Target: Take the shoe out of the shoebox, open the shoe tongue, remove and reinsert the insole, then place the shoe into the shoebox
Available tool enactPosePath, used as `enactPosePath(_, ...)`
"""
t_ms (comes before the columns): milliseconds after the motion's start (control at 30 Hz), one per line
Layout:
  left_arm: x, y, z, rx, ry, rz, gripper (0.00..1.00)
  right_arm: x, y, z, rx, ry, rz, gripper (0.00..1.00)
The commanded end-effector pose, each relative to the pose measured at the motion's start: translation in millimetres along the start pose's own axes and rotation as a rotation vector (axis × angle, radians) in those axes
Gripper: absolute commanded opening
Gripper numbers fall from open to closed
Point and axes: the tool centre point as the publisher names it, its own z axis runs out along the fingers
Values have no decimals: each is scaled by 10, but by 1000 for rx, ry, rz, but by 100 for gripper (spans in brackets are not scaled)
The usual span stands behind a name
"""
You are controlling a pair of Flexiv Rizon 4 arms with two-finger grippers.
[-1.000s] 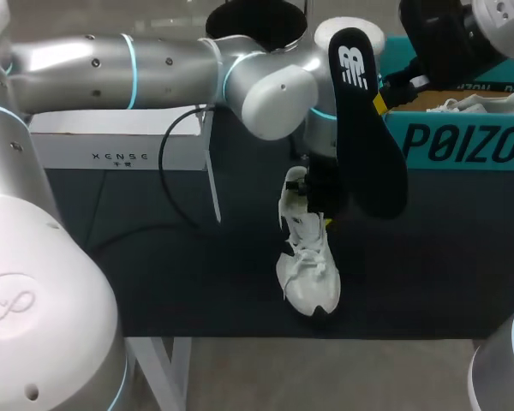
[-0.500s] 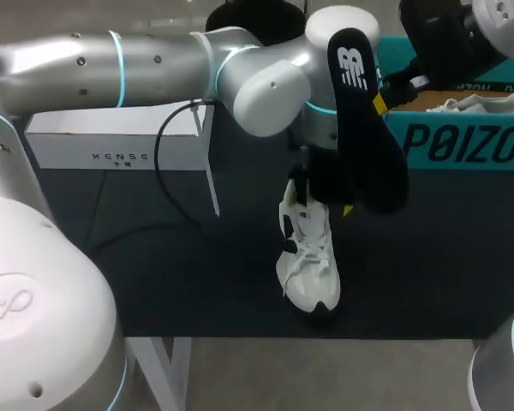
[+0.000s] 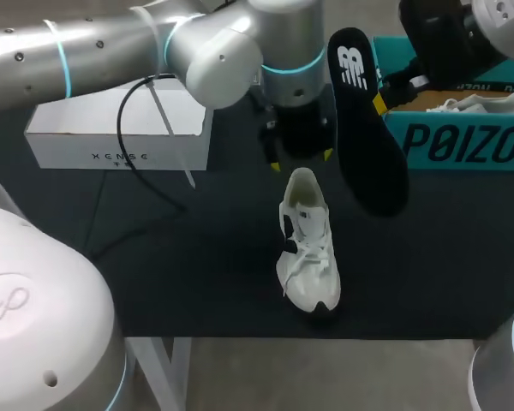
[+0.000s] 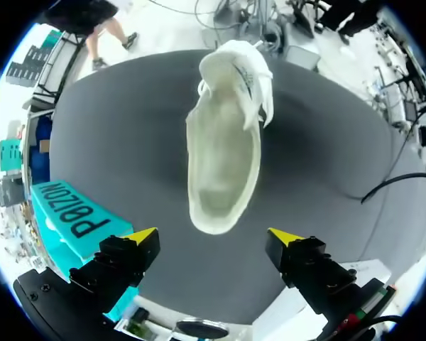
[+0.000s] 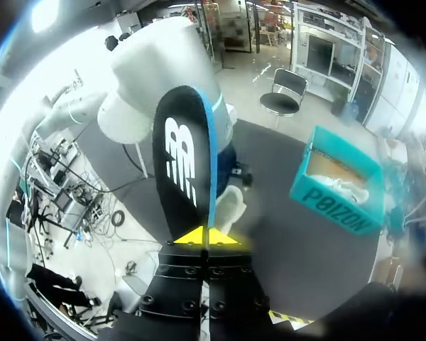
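A white shoe [image 3: 308,248] stands on the dark table mat, toe toward the front edge; its opening [image 4: 224,153] looks bare inside in the left wrist view. My left gripper [image 3: 300,159] hangs open just behind and above the heel, its fingers [image 4: 136,240] clear of the shoe. My right gripper [image 3: 379,104] is shut on one edge of the black insole [image 3: 368,120], held in the air to the right of the shoe. In the right wrist view the insole [image 5: 188,167] rises from the gripper [image 5: 207,237]. The teal shoebox [image 3: 463,141] stands at the back right.
A second white shoe [image 3: 484,103] lies inside the teal shoebox [image 5: 337,181]. A white box [image 3: 111,141] sits at the back left with a black cable [image 3: 128,128] looping over it. My left arm [image 3: 154,51] spans the back of the table.
My left gripper opened, let go of the shoe's heel and drew up and back from it. The shoe stays in place. The right arm and insole have not moved.
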Motion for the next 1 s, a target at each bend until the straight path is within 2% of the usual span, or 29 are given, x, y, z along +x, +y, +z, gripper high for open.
enactPosePath(33,408,108,-123,13,-62,-34,100,3,33,19,6,0,1,0)
enactPosePath(200,567,153,-77,25,-65,-75,100,3,33,19,6,0,1,0)
enactPosePath(333,714,199,-102,113,-200,-98,100,3,33,19,6,0,1,0)
enactPosePath(400,800,209,-114,180,-317,-100,100,3,33,19,6,0,1,0)
enactPosePath(467,900,206,-124,266,-499,-91,100,3,33,19,6,0,1,0)
enactPosePath(567,1098,139,-125,325,-800,-81,100,3,33,19,6,0,1,0)
enactPosePath(633,1207,71,-51,350,-917,-97,100,3,33,19,6,0,1,0)
enactPosePath(667,1228,45,-10,361,-942,-116,100,3,33,19,6,0,1,0)
enactPosePath(733,1208,-18,81,365,-884,-155,100,3,33,19,6,0,1,0)
enactPosePath(1000,1208,-18,81,365,-884,-155,100,3,33,19,6,0,1,0)
